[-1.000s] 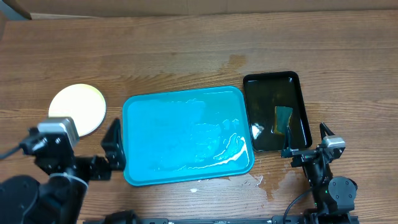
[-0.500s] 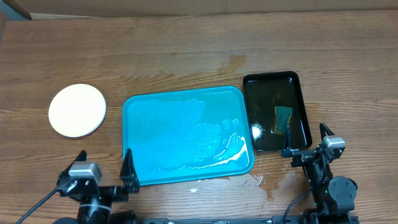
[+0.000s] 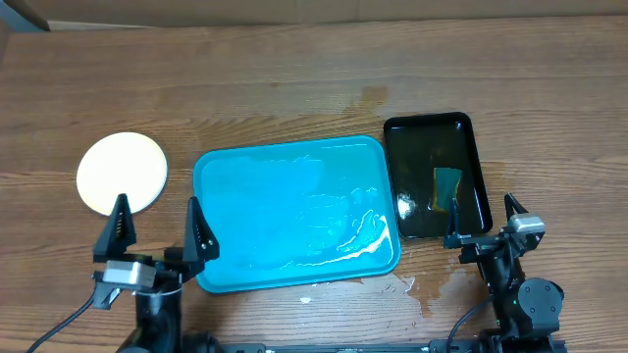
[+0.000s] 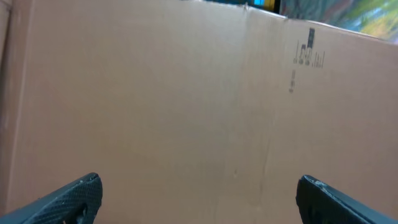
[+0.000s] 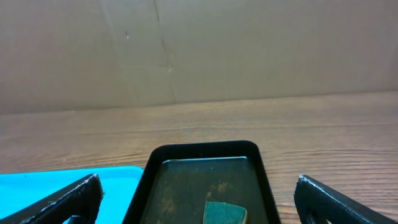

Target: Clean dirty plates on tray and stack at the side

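Left gripper (image 3: 157, 227) spread wide, empty, hovering at near-left corner of tray (image 3: 255, 196). Right gripper (image 5: 198, 182) also wide, empty, facing black tray (image 3: 469, 147) with green sponge (image 3: 446, 185) inside. Plates (image 3: 123, 174) on table left of tray, not touching it; only white top visible

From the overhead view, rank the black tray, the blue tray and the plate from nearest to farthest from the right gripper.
1. Black tray: directly in front of the right gripper, on the right side.
2. Blue tray: in the middle, to the gripper's left.
3. Plate: far left, beyond the blue tray.
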{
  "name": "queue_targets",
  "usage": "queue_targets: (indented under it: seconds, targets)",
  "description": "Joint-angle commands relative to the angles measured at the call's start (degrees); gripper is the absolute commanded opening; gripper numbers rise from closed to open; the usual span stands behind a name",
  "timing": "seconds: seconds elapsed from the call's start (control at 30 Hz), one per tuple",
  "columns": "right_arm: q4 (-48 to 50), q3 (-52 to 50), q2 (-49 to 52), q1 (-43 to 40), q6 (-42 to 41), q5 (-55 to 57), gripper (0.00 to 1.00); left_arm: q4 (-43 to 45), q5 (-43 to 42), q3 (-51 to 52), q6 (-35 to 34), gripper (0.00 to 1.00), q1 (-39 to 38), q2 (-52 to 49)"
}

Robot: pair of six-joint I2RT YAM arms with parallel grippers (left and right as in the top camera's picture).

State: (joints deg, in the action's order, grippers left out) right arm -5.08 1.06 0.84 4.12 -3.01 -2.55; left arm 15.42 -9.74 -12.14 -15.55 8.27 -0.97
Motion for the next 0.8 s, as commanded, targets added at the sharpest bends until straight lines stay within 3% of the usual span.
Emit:
queue_targets:
  seconds: [0.0, 0.3, 0.77]
  targets:
    - [0.44, -0.61, -0.68, -0.24, -0.44, 0.33, 1.0, 0.92, 3.76, 3.52, -1.2, 1.0, -1.9, 0.74]
    - [0.44, -0.61, -0.68, -0.24, -0.44, 0.33, 1.0, -1.51, 7.63, 9.31, -1.18, 1.0, -3.02, 0.74]
    - [0.44, -0.61, -0.68, -0.24, -0.44, 0.35, 1.0, -20.72, 14.58, 11.3, 1.9, 1.0, -3.02, 0.76]
